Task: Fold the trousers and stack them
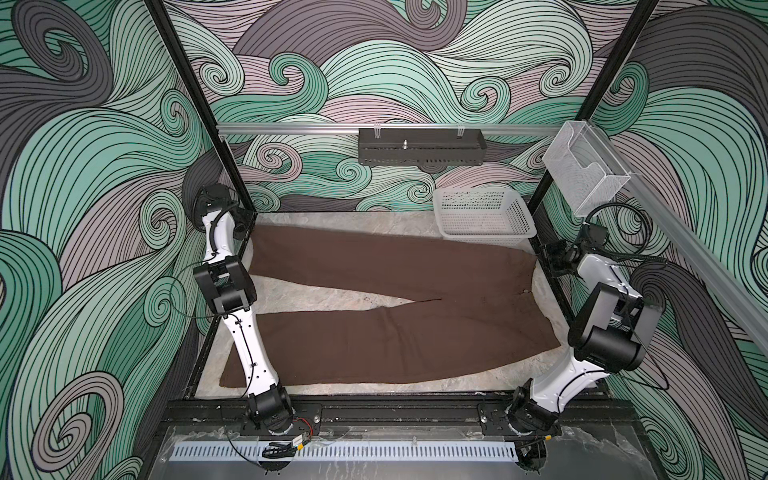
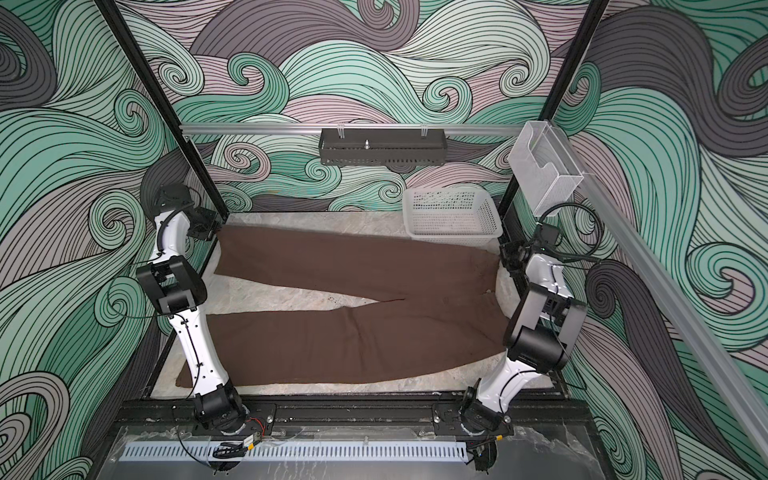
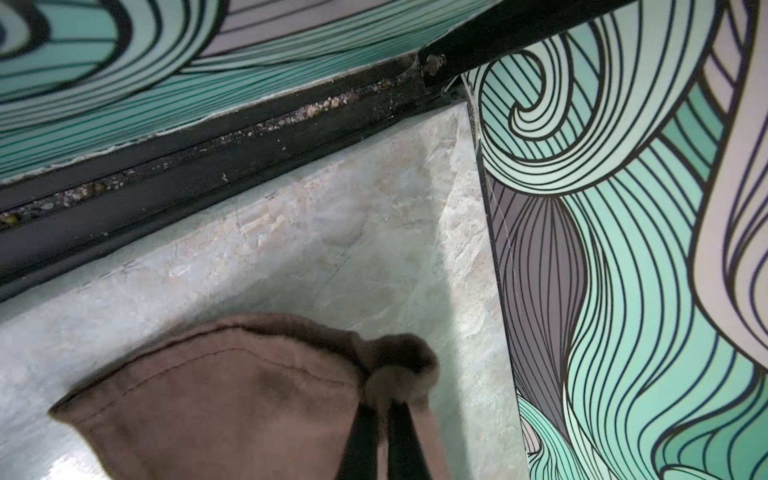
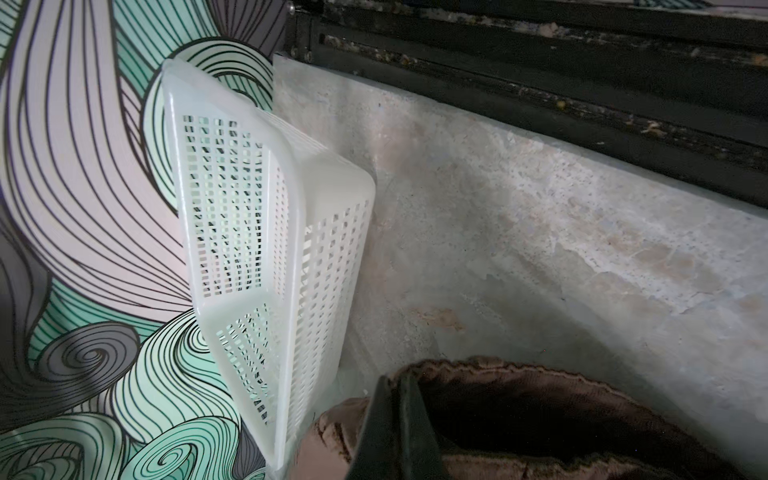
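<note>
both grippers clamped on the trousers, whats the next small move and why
Probably lift both ends together and carry the far edge toward the near leg. The left gripper pinches the far leg's hem, the right gripper the waistband, and the trousers lie flat, legs apart.

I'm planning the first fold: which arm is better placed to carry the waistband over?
Right. The right gripper is shut on the waistband of the trousers beside the basket; the left gripper pinches a leg hem at the opposite end.
</note>
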{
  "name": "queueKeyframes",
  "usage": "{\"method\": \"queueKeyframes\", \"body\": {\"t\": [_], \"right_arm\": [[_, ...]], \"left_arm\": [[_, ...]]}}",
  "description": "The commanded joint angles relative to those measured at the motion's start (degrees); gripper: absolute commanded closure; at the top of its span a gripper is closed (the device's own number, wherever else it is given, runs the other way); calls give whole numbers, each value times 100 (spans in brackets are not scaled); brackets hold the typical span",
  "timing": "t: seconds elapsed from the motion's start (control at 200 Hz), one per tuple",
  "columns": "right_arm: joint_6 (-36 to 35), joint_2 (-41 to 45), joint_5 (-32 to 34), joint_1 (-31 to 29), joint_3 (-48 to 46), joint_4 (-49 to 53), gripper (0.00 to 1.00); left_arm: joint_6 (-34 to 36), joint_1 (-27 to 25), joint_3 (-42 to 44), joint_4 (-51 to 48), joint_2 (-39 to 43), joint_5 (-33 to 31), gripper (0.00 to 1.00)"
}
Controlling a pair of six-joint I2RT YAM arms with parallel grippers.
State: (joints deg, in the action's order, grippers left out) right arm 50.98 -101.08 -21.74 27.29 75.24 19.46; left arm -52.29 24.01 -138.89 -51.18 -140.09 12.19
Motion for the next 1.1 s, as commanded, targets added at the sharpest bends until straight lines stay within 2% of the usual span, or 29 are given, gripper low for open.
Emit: {"method": "queueKeyframes", "body": {"t": [0.0, 0.13, 0.305, 0.57, 0.741, 0.816, 0.986, 1.096], "right_arm": [[-89, 7, -38, 109, 329, -593, 100], [-38, -78, -6, 177, 568, -1034, 100], [-130, -79, 153, 292, 789, -1398, 100], [-414, -142, 301, 388, 734, -1480, 100], [-695, -153, 400, 391, 580, -1527, 100], [-848, -133, 465, 393, 494, -1535, 100], [-1238, -32, 653, 409, 86, -1667, 100], [-1327, 32, 682, 426, -197, -1820, 100]], "left_arm": [[-128, 87, -709, 266, -166, 231, 100], [-326, 93, -1274, 437, -412, 498, 100], [-386, 69, -1260, 732, -348, 764, 100], [-363, 27, -407, 968, 34, 1064, 100], [-242, 93, 354, 1055, 653, 1454, 100], [-190, 146, 1145, 1213, 1185, 1596, 100], [-427, 425, 4373, 3108, 3069, 1652, 100], [-388, 682, 5523, 3452, 4004, 1857, 100]]}}
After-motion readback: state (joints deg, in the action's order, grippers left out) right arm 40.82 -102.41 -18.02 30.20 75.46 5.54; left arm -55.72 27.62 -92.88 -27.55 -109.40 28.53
